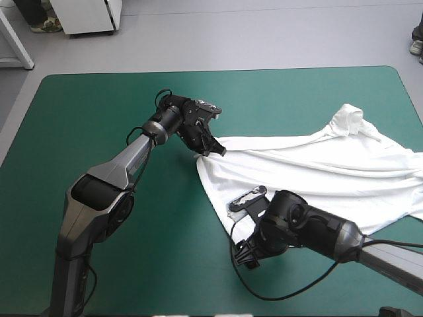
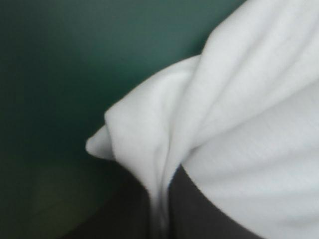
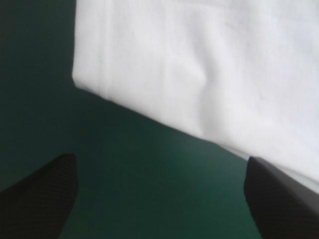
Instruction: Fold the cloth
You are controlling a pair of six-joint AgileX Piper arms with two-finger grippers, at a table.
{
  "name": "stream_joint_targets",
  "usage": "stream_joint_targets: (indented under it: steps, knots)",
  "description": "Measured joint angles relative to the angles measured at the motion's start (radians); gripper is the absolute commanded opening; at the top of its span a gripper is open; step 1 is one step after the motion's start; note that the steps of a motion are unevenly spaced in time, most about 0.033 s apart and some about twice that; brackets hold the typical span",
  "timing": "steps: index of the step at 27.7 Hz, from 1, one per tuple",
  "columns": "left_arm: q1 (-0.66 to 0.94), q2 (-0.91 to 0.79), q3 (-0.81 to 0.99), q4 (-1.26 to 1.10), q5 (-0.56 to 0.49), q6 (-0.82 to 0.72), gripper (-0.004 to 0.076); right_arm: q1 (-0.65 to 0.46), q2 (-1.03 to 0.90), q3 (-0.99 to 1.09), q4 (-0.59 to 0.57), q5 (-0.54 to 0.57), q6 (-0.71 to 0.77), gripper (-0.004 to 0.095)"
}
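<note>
White short-sleeved T-shirt (image 1: pixel 317 168) lies spread out and loosely wrinkled on the table with the teal-green cover (image 1: pixel 86 119). The bare cover stretches away on the T-shirt's left side. At the T-shirt's far left corner, the left gripper (image 1: pixel 213 149) has its black fingers (image 2: pixel 199 219) pinched together on a raised fold of the fabric. Just off the T-shirt's near left corner, the right gripper (image 3: pixel 160 159) hangs over the cover, its fingers (image 3: pixel 45 189) spread wide and holding nothing.
</note>
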Motion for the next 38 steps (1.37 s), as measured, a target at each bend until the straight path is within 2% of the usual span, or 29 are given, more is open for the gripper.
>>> stream_joint_targets:
  steps: [7, 12, 15, 16, 18, 22, 26, 30, 33, 35, 38]
  knots:
    - [0.000, 0.000, 0.000, -0.001, 0.000, 0.003, -0.0007, 0.000, 0.115, -0.043, -0.001, -0.092, -0.028, 0.0831]
    - [0.000, 0.000, 0.000, -0.001, 0.000, 0.009, -0.0007, 0.000, 0.206, -0.044, -0.011, -0.117, -0.043, 0.0828]
    - [0.000, 0.000, 0.000, -0.001, 0.001, 0.019, -0.0007, 0.000, 0.251, -0.054, -0.019, -0.130, -0.048, 0.0756]
    - [0.000, 0.000, 0.000, -0.001, 0.001, 0.023, -0.0007, 0.000, 0.256, -0.058, -0.019, -0.131, -0.049, 0.0712]
    - [0.000, 0.001, 0.000, -0.001, 0.001, 0.026, -0.0007, 0.000, 0.266, -0.063, -0.012, -0.137, -0.051, 0.0531]
    - [0.000, 0.001, 0.000, -0.001, 0.000, 0.030, -0.0007, 0.002, 0.270, -0.064, 0.011, -0.163, -0.051, 0.0001]
    - [0.002, -0.007, -0.009, -0.001, 0.009, 0.026, -0.0007, 0.003, 0.257, -0.058, -0.063, -0.176, -0.032, -0.0001]
    - [0.019, -0.051, -0.053, 0.014, 0.030, -0.004, -0.0008, 0.003, 0.201, -0.054, -0.186, -0.157, 0.007, -0.0001]
    - [0.031, -0.117, -0.120, 0.022, 0.065, -0.013, -0.0008, 0.003, 0.115, -0.088, -0.247, -0.075, 0.018, -0.0001]
    - [0.034, -0.191, -0.185, 0.030, 0.107, -0.016, -0.0009, 0.003, 0.025, -0.181, -0.286, 0.017, 0.021, -0.0004]
    - [0.034, -0.321, -0.315, 0.043, 0.141, -0.016, -0.0009, 0.002, -0.098, -0.456, -0.342, 0.132, -0.010, -0.0003]
